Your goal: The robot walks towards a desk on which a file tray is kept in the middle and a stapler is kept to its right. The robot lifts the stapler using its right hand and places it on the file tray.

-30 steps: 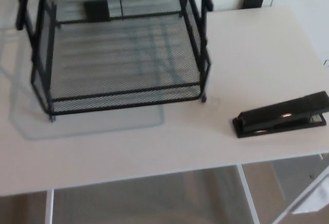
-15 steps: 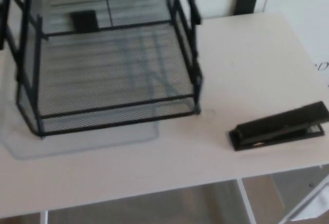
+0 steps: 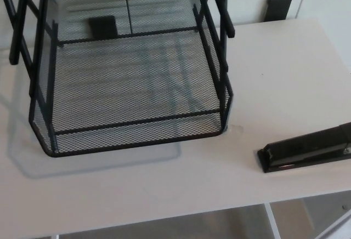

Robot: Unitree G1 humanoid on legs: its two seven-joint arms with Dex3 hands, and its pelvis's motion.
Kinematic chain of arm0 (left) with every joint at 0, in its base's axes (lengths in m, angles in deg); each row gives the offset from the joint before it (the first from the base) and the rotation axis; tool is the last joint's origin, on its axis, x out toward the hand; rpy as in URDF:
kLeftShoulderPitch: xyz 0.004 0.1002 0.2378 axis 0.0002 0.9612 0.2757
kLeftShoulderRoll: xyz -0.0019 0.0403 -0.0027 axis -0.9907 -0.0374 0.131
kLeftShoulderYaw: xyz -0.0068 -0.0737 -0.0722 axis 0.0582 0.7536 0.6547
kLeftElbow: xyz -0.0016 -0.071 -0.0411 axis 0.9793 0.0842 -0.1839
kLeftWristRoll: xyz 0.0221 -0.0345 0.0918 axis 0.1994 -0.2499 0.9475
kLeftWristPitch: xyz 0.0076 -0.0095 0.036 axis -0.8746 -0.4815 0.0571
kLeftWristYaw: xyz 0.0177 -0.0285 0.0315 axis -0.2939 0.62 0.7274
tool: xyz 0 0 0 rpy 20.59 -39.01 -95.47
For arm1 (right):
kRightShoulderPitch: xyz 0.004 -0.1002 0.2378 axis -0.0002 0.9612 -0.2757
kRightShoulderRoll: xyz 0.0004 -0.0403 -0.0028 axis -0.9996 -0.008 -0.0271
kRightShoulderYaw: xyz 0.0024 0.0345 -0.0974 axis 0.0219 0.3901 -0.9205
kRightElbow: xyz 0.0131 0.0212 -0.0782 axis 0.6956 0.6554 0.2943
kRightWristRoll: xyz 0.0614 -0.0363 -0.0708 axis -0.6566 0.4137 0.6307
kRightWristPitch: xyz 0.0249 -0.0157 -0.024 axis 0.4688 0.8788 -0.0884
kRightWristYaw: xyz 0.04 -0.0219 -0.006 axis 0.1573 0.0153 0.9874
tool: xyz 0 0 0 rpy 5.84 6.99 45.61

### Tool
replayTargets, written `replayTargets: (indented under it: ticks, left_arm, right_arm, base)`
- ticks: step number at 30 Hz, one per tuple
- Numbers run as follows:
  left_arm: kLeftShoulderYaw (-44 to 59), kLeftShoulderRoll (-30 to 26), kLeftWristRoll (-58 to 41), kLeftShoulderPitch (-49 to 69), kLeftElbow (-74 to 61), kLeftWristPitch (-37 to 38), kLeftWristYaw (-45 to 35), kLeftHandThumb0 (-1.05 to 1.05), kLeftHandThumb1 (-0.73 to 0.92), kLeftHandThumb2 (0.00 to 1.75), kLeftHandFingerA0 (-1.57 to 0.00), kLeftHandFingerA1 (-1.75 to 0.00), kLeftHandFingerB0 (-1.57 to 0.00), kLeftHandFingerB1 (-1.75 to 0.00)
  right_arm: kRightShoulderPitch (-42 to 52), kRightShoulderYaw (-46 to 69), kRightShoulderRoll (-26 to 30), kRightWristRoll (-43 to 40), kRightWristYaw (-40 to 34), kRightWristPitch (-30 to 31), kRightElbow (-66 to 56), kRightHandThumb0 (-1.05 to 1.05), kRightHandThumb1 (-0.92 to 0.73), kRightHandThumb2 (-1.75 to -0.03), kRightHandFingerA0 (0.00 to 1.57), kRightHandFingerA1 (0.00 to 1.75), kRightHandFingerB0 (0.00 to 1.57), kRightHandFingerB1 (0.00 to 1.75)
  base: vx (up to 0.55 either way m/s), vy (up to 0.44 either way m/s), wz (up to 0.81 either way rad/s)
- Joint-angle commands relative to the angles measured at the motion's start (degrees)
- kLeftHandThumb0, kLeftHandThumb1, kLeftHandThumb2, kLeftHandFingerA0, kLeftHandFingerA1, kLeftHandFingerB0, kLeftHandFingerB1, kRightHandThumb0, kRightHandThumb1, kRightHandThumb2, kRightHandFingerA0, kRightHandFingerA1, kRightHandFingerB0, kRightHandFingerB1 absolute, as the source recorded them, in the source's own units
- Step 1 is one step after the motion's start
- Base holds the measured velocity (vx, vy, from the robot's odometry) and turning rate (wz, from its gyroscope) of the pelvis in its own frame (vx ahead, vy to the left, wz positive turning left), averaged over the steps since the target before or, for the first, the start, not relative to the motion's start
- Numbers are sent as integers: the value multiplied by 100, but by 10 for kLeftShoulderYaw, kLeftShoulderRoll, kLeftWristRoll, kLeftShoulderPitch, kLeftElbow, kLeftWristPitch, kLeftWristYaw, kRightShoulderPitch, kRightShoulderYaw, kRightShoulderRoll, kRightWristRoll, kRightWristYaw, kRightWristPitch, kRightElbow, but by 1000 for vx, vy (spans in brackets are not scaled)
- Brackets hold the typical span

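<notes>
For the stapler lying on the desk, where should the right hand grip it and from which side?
Likely across the mid-body of the stapler, from above on the right: it lies flat, long and narrow, so a grip spans its short width, and the file tray stands apart to its left.

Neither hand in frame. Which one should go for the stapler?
Right. The stapler lies on the desk's right side, right of the mesh file tray, which stands between it and the left arm's side. Neither hand shows yet.

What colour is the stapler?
Black; the stapler shows in the head view, on the white desk.
</notes>
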Motion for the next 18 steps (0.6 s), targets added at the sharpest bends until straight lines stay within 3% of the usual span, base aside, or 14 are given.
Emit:
replayTargets:
  ticks: [1, 2, 4, 5, 6, 7, 8, 18]
  left_arm:
    - [4, -8, -10, 0, -3, -10, -5, -85, 67, 118, -21, -93, 0, -59]
    - [7, -8, -13, -1, -2, -14, -8, -83, 67, 118, -20, -93, 0, -62]
    - [8, -8, -14, -2, -1, -15, -8, -83, 67, 118, -20, -93, 0, -62]
    - [8, -7, -12, -5, 2, -15, 1, -80, 62, 126, -22, -86, 0, -60]
    - [7, -6, -11, -5, 2, -14, 1, -80, 62, 126, -22, -86, 0, -60]
    - [6, -7, -9, -4, 1, -12, -1, -86, 68, 117, -25, -98, 0, -61]
    - [9, -8, -13, -1, 1, -9, -11, -89, 68, 117, -20, -94, 0, -60]
    - [13, -8, -13, 0, 0, -8, -16, -89, 68, 117, -20, -94, 0, -60]
  right_arm:
    - [-17, 22, -3, -36, 28, -10, 26, -78, -86, -66, 32, 39, 0, 0]
    - [-17, 14, 1, -24, 24, 1, 20, -92, -77, -105, 23, 49, 0, 6]
    - [-17, 15, 1, -25, 24, -3, 23, -92, -77, -105, 23, 49, 0, 6]
    - [-7, 13, 1, -21, 21, 2, 4, -80, -69, -87, 45, 55, 0, 0]
    - [-6, 11, 1, -14, 8, 0, 2, -80, -69, -87, 45, 55, 0, 0]
    - [-15, 20, -1, -26, 14, -3, 18, -74, -84, -65, 27, 45, 0, 0]
    - [-18, 50, -9, -66, 36, -5, 22, -89, -65, -94, 11, 24, 0, 7]
    - [-20, 74, -15, -74, 53, -6, 24, -89, -65, -94, 11, 24, 0, 7]
  base:
    - [0, 0, 0]
    - [0, 0, 0]
    - [0, 0, 0]
    - [0, 0, 0]
    - [0, 0, 0]
    - [0, 0, 0]
    - [0, 0, 0]
    - [0, 0, 0]
